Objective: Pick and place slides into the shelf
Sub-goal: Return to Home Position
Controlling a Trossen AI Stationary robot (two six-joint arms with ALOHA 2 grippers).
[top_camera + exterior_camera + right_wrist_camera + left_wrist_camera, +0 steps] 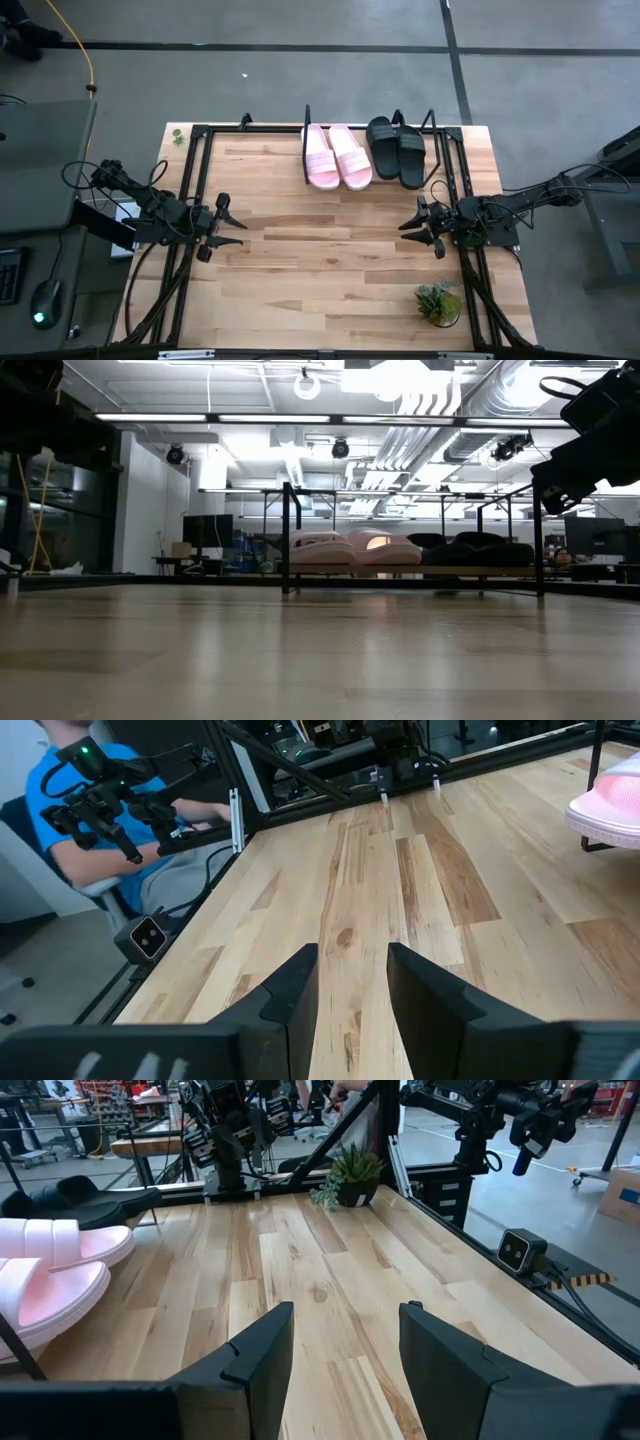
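Observation:
Two pale pink slides [337, 157] and two black slides [396, 150] sit side by side on the shelf [306, 118], a low black rod rack at the table's far edge. The low view shows the pink pair [352, 547] and black pair [472, 550] resting on the shelf board [410, 570]. In the left wrist view the pink slides [50, 1275] and a black slide [75, 1198] appear. My left gripper [228, 226] [345, 1345] is open over the table's left side. My right gripper [418, 227] [353, 982] is open over the right side. Neither touches anything.
A small potted plant [438, 302] [348, 1178] stands near the table's near right corner. A black frame [190, 180] edges the table. A person in a blue shirt [75, 830] sits beyond the table's left side. Bare wood lies between the grippers.

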